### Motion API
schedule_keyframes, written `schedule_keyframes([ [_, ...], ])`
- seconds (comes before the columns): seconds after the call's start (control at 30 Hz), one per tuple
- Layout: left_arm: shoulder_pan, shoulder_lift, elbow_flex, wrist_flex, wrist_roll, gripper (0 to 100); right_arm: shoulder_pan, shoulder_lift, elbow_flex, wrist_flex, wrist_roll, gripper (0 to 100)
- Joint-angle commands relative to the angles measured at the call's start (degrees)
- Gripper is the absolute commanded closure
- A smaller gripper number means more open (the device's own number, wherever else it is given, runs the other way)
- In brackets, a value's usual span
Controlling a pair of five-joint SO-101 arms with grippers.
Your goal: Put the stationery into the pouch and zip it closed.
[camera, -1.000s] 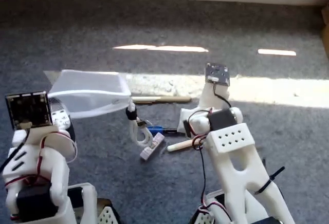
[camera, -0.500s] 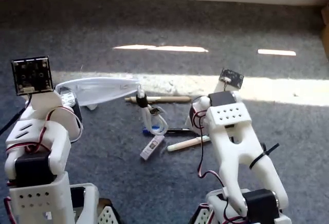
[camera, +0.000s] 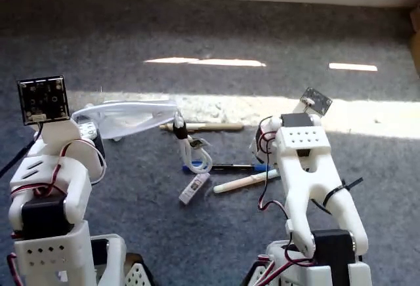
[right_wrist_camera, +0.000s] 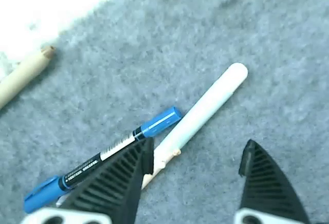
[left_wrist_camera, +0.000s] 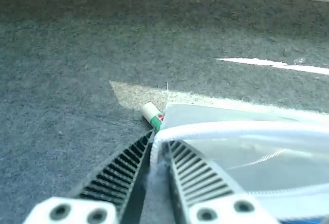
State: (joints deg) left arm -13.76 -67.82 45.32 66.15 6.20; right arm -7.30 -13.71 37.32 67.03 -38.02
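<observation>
Loading stationery is the step in hand: the left hand [left_wrist_camera: 159, 144] pinches the clear pouch [left_wrist_camera: 241, 152] by its zipper edge, and the right hand [right_wrist_camera: 198, 152] hangs spread over the white pen [right_wrist_camera: 205, 106] and blue pen [right_wrist_camera: 115, 147] on the carpet [camera: 131, 37]. Next, it likely must descend, close on one pen, and carry it toward ten o'clock to the pouch.

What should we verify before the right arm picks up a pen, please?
1. Left gripper shut on the pouch edge: ok.
2. Right gripper open above the white pen: ok.
3. Pouch mouth open for loading: cannot tell.
4. White pen clear of the blue pen: not ok, they lie close together.
5. Stationery all inside the pouch: not ok, the wooden stick and both pens lie on the carpet.
</observation>
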Motion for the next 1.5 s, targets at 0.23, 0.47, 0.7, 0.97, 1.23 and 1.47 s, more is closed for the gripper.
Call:
schedule_keyframes([
  [0.23,0.7,1.1,-0.2,-0.4,0.6,99,1.1,6.6,-2.7,-1.6,-0.6,73.9],
  [0.47,0.7,1.1,-0.1,-0.4,0.6,99,3.6,10.1,-2.8,-1.6,-0.6,73.9],
  [0.7,0.7,1.1,-0.1,-0.4,0.6,99,4.4,10.5,-2.6,-1.6,-0.8,73.9],
  [0.97,0.7,1.1,-0.1,-0.4,0.6,99,4.4,10.5,-2.2,-9.0,-3.1,86.9],
  [1.23,0.7,1.1,-0.1,-0.4,0.5,99,4.4,10.5,-2.2,-8.6,-2.9,88.9],
  [1.47,0.7,1.1,-0.1,-0.4,0.5,99,2.9,10.5,-2.2,-6.4,-1.7,88.9],
])
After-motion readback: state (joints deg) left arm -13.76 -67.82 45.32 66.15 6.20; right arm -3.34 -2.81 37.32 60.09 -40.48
